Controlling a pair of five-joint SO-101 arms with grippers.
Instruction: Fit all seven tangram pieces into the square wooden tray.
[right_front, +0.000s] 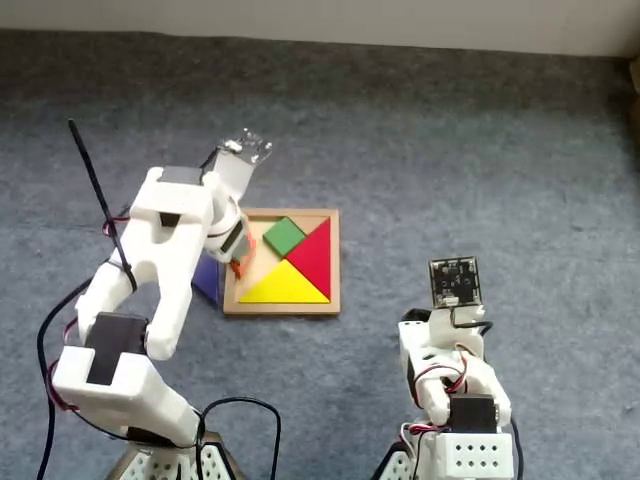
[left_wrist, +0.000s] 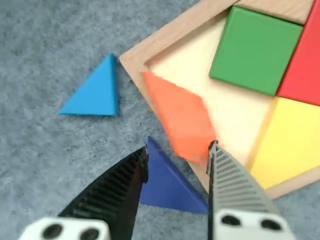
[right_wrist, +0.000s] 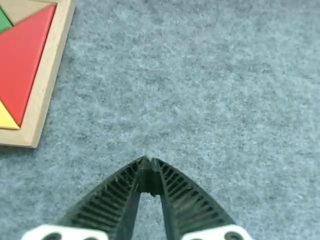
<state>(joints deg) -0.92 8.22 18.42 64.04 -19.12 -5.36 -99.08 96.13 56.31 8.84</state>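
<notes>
**Asker:** How far along are you?

**Me:** About halfway, I'd judge. The tray (right_front: 335, 262) lies in front of my left arm. The red triangle (right_front: 316, 255), the yellow triangle (right_front: 283, 286) and the green square (right_front: 284, 237) are seated flat in it. The part next to them is bare wood.

**Asker:** And the orange one?

**Me:** The orange piece (left_wrist: 182, 117) lies slanted across the tray's rim, half in and half out, not yet seated. My left gripper (left_wrist: 177, 152) hangs over its outer end, jaws apart, holding nothing. The pale finger's tip is right at the piece, but I cannot tell whether it touches.

**Asker:** What's outside the tray?

**Me:** The dark blue triangle (left_wrist: 170, 185) is just beside the rim, under my left gripper. The light blue triangle (left_wrist: 95, 94) is a little farther out. That makes six pieces I can count.

**Asker:** Your other arm?

**Me:** My right gripper (right_wrist: 150, 167) is closed and empty, well apart from the tray.

**Asker:** Surroundings?

**Me:** Grey-blue carpet (right_front: 450, 150) all round, and a pale strip (right_front: 400, 15) along the far edge, perhaps a wall's foot.
</notes>
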